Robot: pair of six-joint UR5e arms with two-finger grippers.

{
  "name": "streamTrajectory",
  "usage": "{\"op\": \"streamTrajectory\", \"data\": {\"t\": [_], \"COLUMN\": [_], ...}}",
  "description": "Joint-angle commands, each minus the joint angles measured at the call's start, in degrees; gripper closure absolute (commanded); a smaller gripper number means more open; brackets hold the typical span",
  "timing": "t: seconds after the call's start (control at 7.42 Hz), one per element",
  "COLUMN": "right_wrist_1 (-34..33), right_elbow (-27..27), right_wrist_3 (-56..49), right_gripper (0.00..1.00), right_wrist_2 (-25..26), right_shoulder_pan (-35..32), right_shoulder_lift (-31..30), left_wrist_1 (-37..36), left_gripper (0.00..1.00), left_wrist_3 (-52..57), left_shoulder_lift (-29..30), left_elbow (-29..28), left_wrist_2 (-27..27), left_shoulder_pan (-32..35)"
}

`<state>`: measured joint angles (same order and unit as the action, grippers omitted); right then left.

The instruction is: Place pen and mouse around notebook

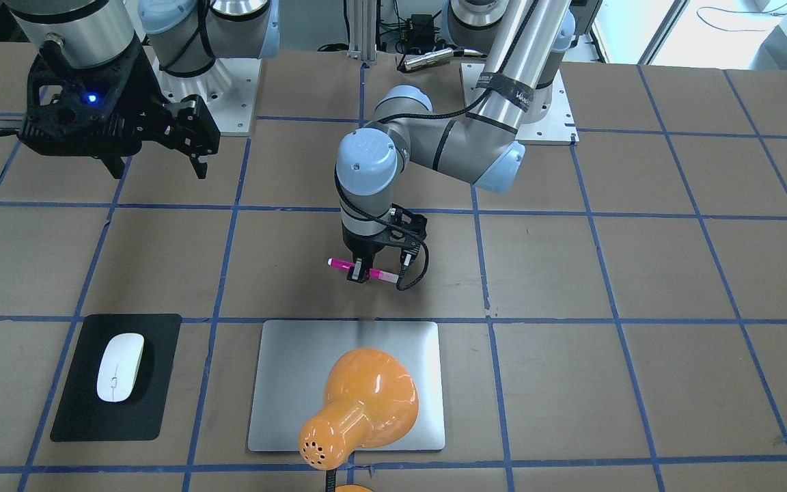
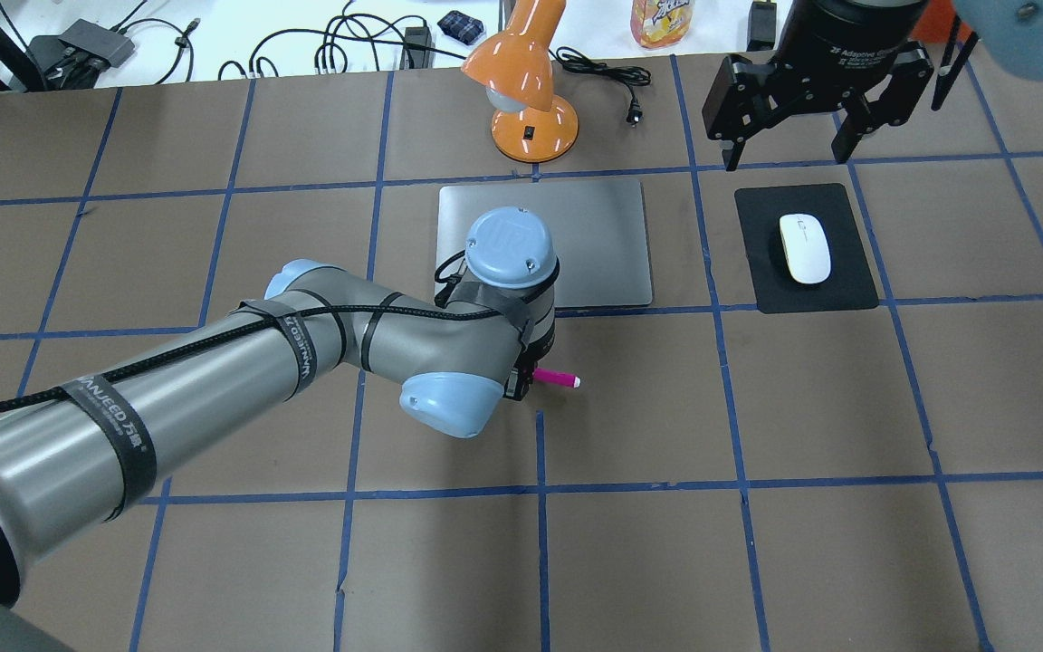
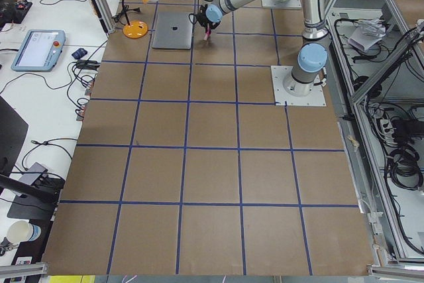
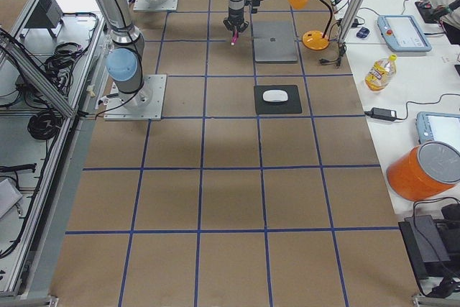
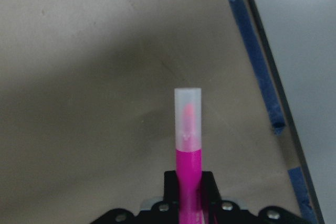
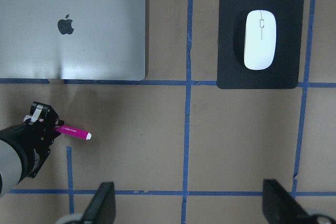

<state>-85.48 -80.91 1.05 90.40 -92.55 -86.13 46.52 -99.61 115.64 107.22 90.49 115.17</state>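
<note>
- Pen (image 1: 381, 274): hangs crosswise in the left gripper (image 1: 359, 275), over the table (image 2: 757, 407) just on the near side of the notebook (image 2: 603, 235). Seems to be a little clear of the table, judging by the shadow under it.
- Left gripper: pinches the pen close to mid-barrel, with both ends sticking out.
- Handling of the pen: probably very light and stiff, with a smooth round barrel. May swivel in the pinch and may roll once let go. Best taken at mid-barrel, as now, and laid down flat.
- Hard to see: in the overhead view the left wrist (image 2: 511, 249) covers the gripper and most of the pen. Covers also the near left corner of the notebook.
- Notebook: lies flat at the middle, apart from the pen.
- Mouse (image 2: 804, 247): rests on a black mat (image 2: 757, 263), to the right of the notebook and apart from it. Looks light, with a glossy domed shell, so likely slippery. Safer to grip across the narrow sides.
- Right gripper (image 2: 789, 156): is raised on the right with fingers spread wide and nothing between them.
- Orange lamp (image 1: 366, 403): stands at the far edge of the notebook. Hides part of its lid in the front-facing view.
</note>
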Motion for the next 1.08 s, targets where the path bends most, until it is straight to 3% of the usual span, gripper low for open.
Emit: {"op": "streamTrajectory", "data": {"t": [0.0, 0.13, 0.27, 0.4, 0.67, 0.94], "right_wrist_1": [0.23, 0.75, 0.76, 0.76, 0.76, 0.76], "right_elbow": [0.14, 0.49, 0.23, 0.05, 0.14, 0.14], "right_wrist_3": [0.00, 0.00, 0.00, -0.09, -0.26, -0.26], "right_gripper": [0.00, 0.00, 0.00, 0.00, 0.00, 0.00], "right_wrist_2": [0.48, 0.74, 0.75, 0.83, 0.83, 0.83], "right_shoulder_pan": [0.00, 0.00, 0.00, 0.00, 0.00, 0.09], "right_shoulder_lift": [0.00, 0.00, -0.35, -0.35, -0.35, -0.35], "left_wrist_1": [-0.11, -0.11, -0.11, -0.20, 0.93, 3.73], "left_gripper": [0.99, 0.29, 0.00, 0.00, 0.00, 0.00], "left_wrist_3": [-2.50, -2.60, -1.39, 0.97, 23.81, 44.13], "left_shoulder_lift": [1.34, 1.43, 1.17, 0.56, -2.51, -5.67], "left_elbow": [-1.13, -1.13, -1.22, -1.31, -1.66, -1.75], "left_wrist_2": [-0.49, 0.21, 0.13, -0.22, -0.14, -0.84], "left_shoulder_pan": [0.23, 0.41, 0.32, -0.03, -2.91, -10.45]}}
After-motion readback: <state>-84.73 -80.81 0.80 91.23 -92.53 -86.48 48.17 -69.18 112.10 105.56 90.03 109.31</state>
